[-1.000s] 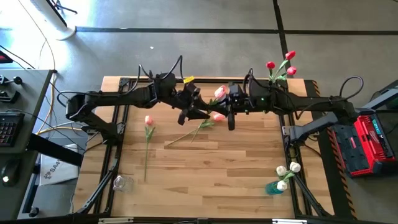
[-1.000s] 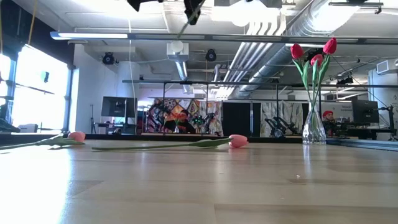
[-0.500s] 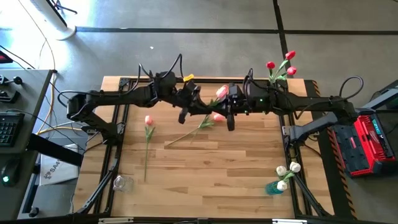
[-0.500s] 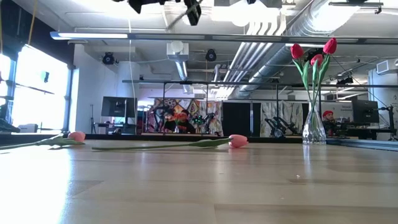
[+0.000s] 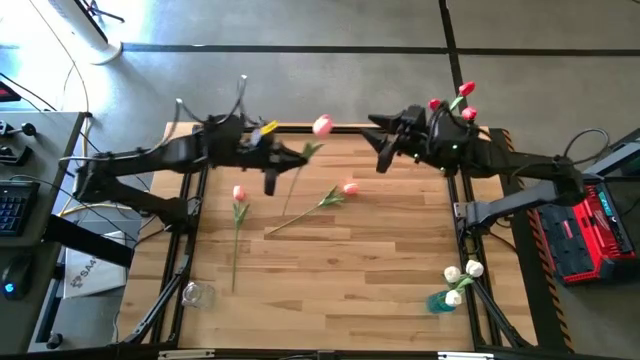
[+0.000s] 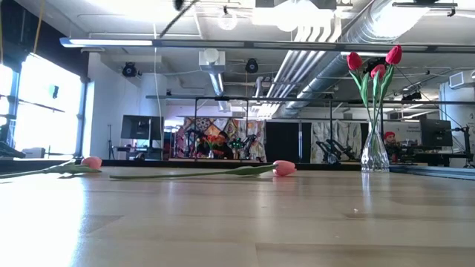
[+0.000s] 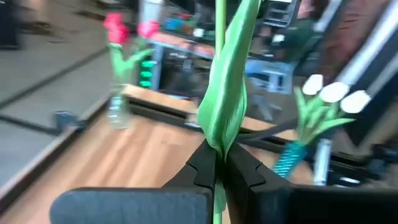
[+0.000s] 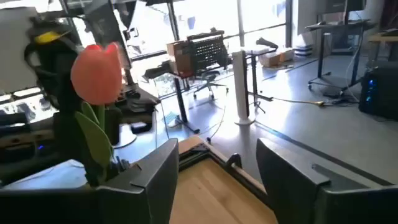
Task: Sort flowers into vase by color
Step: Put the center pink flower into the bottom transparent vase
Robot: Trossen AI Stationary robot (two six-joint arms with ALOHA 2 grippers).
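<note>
My left gripper (image 5: 288,158) is above the table's far left part, shut on a pink tulip whose head (image 5: 322,125) shows beyond the fingers, and also in the right wrist view (image 8: 96,71). My right gripper (image 5: 380,143) is open and empty near the far right, beside the clear vase of red tulips (image 5: 450,108). Two more pink tulips lie flat on the table, one with its head at mid-table (image 5: 349,187), one at the left (image 5: 238,193). White tulips stand in a teal vase (image 5: 450,290) at the near right. My left gripper pinches the tulip's green stem between its two fingers where a long leaf wraps it (image 7: 219,140), some way below the head. The fingers lie across the stem. The tulip is lifted clear of the table, its head tilted toward the far right and the lower stem (image 5: 290,195) hanging below.
A small clear vase (image 5: 196,293) lies at the near left corner. In the low view the two lying tulips (image 6: 284,168) (image 6: 91,162) and the red-tulip vase (image 6: 375,152) show. Bare wood lies in the middle and near part of the table.
The two grippers, close together over the table's middle a second ago, have drawn apart. My left gripper has gone toward the left edge and carries the pink tulip along. My right gripper has gone toward the far right, by the red-tulip vase, without the tulip.
</note>
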